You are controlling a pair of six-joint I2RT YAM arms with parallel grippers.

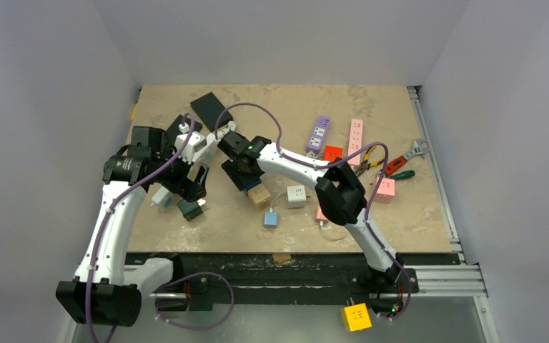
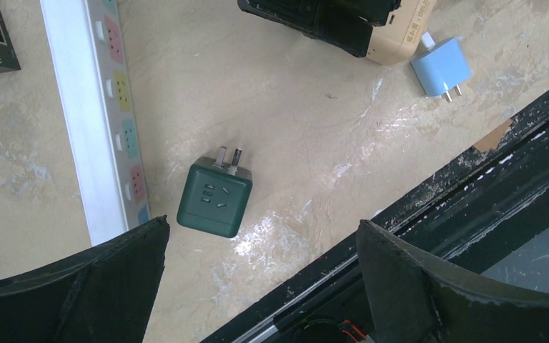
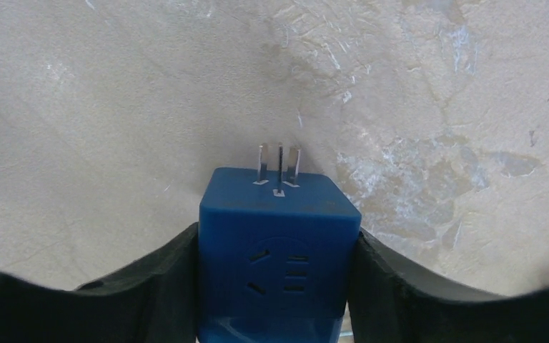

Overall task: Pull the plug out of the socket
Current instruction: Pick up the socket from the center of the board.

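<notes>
My right gripper [image 1: 244, 171] is shut on a dark blue cube plug [image 3: 279, 250] and holds it above the bare tabletop, with its metal prongs free and pointing away from me. A white power strip with coloured sockets [image 2: 96, 107] lies on the table at the left, partly under my left arm in the top view [image 1: 163, 196]. My left gripper [image 2: 263, 229] is open and empty above the table. A dark green cube plug [image 2: 214, 198] lies loose beside the strip, just ahead of the left fingers; it also shows in the top view [image 1: 191, 209].
A tan cube [image 1: 259, 196] is joined to the dark blue cube in my right gripper; a light blue plug [image 1: 270, 218] and a white cube [image 1: 296, 196] lie mid-table. Purple [image 1: 319, 133] and pink [image 1: 355, 139] strips, a red cube [image 1: 333, 152] and hand tools [image 1: 400, 164] lie at the right. The black front rail [image 2: 436, 207] is close.
</notes>
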